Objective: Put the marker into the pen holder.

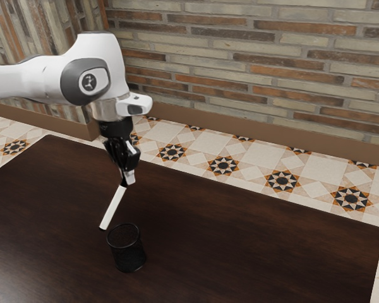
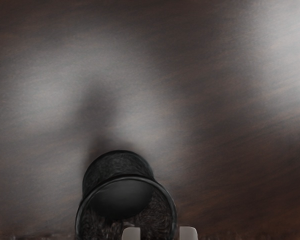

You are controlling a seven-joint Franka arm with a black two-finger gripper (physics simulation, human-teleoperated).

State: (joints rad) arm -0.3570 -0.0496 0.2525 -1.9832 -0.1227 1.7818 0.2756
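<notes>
Exterior view: the gripper (image 1: 127, 179) is pointing downward above the table (image 1: 252, 233), its fingers closing on the upper end of the marker (image 1: 113, 207). The marker is hanging below the fingertips, its long axis slanting down toward the exterior view's left, back toward the arm's base side. It is not lining up with the upright pen holder (image 1: 127, 247). The lower tip is sitting just outside the rim on the exterior view's left; whether it is touching the rim, I cannot tell. The holder is standing open end up, lower in the picture than the fingers. Behind the table, the tiled floor (image 1: 223, 166) and brick wall (image 1: 259, 63) are lying well apart from the work. Nothing else is standing in the way; my judgement is that the near rim is the obstacle.

Wrist view: the two fingertips are standing part-way apart, one overlapping the holder's mouth, the other showing just beside its rim. A dim shadow (image 2: 97, 102) is falling on the table by the holder.

Judgement: carrying is nearing its end, insertion remaining. The coming move is calling for bringing the tip over the mouth and steepening the marker before lowering; descending at this slant is risking a catch on the rim or a tipped holder.
</notes>
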